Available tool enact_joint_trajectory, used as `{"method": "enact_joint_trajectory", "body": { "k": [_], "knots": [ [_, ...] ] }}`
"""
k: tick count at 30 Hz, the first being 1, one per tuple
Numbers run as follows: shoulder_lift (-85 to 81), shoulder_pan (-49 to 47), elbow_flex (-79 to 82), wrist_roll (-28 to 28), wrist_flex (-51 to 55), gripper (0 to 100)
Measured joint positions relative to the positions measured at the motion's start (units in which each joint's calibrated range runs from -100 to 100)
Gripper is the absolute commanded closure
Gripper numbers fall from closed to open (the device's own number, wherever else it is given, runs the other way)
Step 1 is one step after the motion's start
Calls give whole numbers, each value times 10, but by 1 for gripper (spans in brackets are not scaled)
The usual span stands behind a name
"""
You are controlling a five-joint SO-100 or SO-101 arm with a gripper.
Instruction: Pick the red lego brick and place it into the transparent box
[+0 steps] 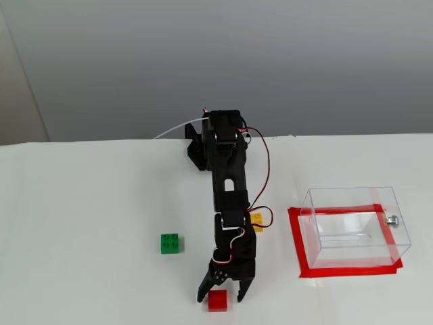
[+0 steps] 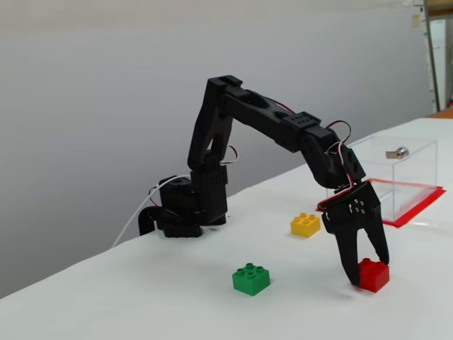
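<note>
The red lego brick sits on the white table near the front edge. My gripper is lowered over it, open, with one finger on each side of the brick; whether the fingers touch it I cannot tell. The transparent box stands to the right in a fixed view, inside a red tape rectangle, with a silver knob on its side. It is empty.
A green brick lies left of the arm. A yellow brick lies beside the arm, partly hidden behind it in one fixed view. The arm base stands at the table's back.
</note>
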Motion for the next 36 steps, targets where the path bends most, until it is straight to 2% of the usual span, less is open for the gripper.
{"method": "enact_joint_trajectory", "body": {
  "k": [14, 20, 22, 36],
  "knots": [
    [18, 4, 0, 0, -10, 66],
    [18, 4, 0, 3, -10, 86],
    [18, 4, 0, 3, -10, 89],
    [-43, 26, 1, 1, -9, 89]
  ]
}}
